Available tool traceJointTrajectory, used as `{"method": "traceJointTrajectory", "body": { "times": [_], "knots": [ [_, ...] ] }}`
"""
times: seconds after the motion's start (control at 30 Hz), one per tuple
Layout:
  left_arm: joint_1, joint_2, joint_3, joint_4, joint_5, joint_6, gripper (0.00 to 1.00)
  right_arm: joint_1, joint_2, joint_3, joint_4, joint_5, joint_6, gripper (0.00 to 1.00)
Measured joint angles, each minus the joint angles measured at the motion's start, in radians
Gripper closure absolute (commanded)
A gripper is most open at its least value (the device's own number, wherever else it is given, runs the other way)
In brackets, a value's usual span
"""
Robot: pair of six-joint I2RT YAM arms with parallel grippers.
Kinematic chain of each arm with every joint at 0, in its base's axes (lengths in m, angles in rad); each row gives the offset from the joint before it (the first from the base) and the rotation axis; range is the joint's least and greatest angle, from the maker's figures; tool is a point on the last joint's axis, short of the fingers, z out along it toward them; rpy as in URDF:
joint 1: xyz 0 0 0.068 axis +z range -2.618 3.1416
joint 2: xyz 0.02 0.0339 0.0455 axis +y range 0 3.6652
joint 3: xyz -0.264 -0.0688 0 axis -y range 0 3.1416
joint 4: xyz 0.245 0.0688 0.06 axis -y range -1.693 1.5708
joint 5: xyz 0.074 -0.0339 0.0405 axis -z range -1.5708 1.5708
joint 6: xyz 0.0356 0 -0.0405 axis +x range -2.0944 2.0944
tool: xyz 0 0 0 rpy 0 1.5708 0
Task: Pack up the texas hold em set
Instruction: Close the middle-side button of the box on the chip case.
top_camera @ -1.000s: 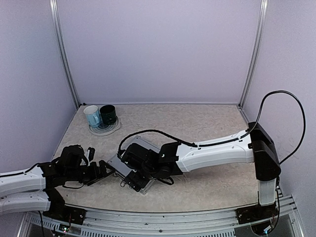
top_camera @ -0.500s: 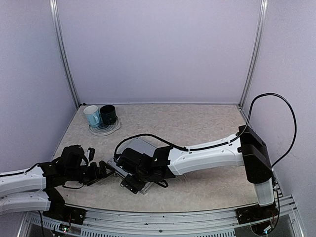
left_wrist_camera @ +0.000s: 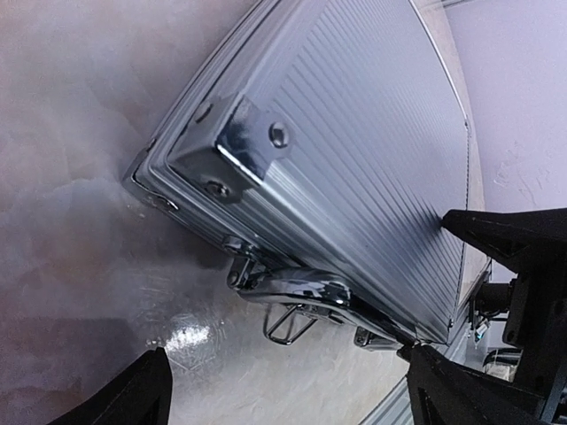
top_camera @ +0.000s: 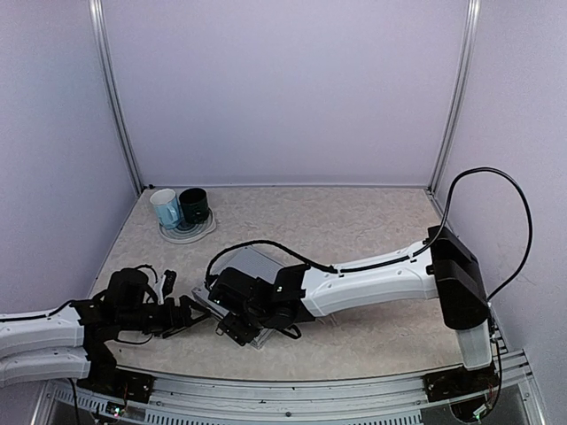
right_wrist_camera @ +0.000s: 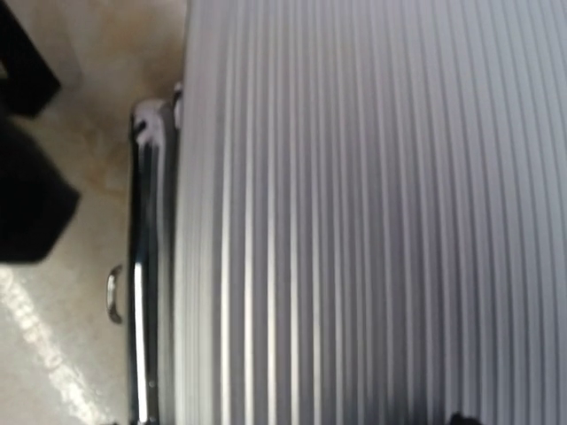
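Beyond case and right arm, bare table but for two mugs on a plate.

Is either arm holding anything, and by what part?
Left gripper: nothing, open before the case. Right gripper is over its lid; any hold cannot be told.

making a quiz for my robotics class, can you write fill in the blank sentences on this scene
1. The silver ribbed case lies on the table with its lid ____.
2. The light-blue mug and the dark-green mug stand together on a ____.
3. The left gripper faces a corner of the case with its jaws ____.
Missing words: closed; plate; open.
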State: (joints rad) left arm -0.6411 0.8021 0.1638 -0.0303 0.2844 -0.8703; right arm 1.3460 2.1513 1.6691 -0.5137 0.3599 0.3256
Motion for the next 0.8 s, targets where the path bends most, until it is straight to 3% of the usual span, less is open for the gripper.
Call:
{"method": "traceJointTrajectory", "body": {
  "times": [0.3,0.8],
  "knots": [
    [-0.018,0.007,-0.051,0.152,0.050,-0.018,0.11,-0.024,-0.055,-0.092,0.078,-0.050,-0.013,0.24],
    [-0.108,0.274,-0.029,0.362,0.079,-0.011,0.10,-0.043,-0.076,-0.122,0.109,-0.100,-0.022,0.26]
  ]
}}
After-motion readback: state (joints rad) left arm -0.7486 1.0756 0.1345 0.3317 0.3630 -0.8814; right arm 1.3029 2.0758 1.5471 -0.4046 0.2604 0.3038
